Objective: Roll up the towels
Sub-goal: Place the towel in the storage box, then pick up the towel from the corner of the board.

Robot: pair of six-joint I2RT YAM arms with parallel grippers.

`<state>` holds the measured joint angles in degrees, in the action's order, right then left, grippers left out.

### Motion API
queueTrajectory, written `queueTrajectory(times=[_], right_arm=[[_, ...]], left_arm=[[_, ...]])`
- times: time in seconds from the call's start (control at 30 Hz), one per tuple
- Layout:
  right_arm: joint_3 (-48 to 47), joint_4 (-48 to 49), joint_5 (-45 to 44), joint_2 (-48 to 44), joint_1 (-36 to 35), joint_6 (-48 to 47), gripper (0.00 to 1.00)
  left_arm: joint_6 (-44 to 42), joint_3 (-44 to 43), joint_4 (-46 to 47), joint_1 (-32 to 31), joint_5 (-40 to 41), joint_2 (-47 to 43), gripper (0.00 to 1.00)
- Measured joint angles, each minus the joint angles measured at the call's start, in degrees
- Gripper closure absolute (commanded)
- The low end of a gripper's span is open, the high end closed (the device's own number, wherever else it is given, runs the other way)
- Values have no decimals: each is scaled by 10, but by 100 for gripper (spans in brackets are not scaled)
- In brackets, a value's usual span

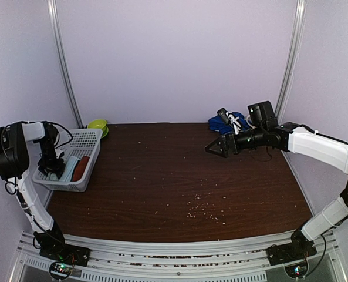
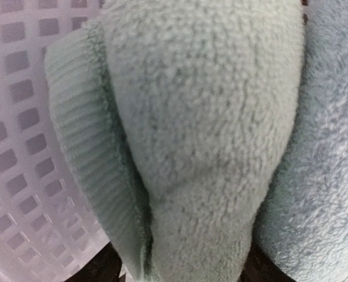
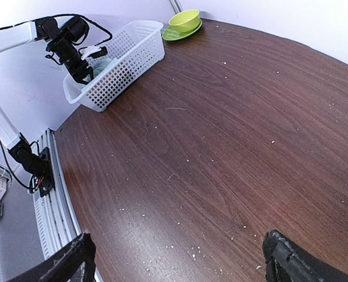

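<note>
Snagging is the likeliest trouble. The pale mint-green towel (image 2: 209, 117) lies bunched inside the white mesh basket (image 1: 90, 140) at the left edge of the bench (image 1: 174, 176). It is pressed against a greyer-blue cloth (image 2: 332, 153), with a reddish-brown item (image 1: 83, 168) beside them. The left arm (image 1: 30, 141) reaches down into the basket, its camera so close to the pile that only the tips of the left jaws show at the bottom of its view. They are more than half open, but I cannot tell whether they are moving. A lift from here could drag the neighbouring cloth out too, or tug the light basket along if a fold catches in the mesh.

The royal blue towel (image 1: 216, 124) is heaped at the back right corner with the right arm's own wrist camera and white mount showing in front of it. The right jaws hang over the bench near the middle, fingertips (image 3: 68, 264) spread wide, holding nothing. Neither towel lies flat, so a roll begun now would likely come out lopsided.
</note>
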<state>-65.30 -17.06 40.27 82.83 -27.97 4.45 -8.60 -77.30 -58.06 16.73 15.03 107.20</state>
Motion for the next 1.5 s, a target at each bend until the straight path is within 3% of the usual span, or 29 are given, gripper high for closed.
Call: queueTrajectory(times=[0.1,0.17,0.2,0.6,0.93,1.2,1.5], right_arm=[[0,0,0,0,0,0,0],[0,0,0,0,-1,0,0],[0,0,0,0,-1,0,0],[0,-1,-3,-2,-7,-2,0],[0,-3,-65,-5,-9,-17,0],[-8,-8,-192,-15,14,-40,0],[-27,-17,-325,-8,74,-61,0]], left_arm=[[0,7,0,0,0,-11,32],[1,12,-1,0,3,-20,5],[-1,12,-1,0,5,-23,2],[17,-29,-5,0,30,-89,2],[33,-104,24,-11,-42,-219,2],[59,-96,96,-162,-80,-303,2],[114,-53,205,-371,-83,-304,2]])
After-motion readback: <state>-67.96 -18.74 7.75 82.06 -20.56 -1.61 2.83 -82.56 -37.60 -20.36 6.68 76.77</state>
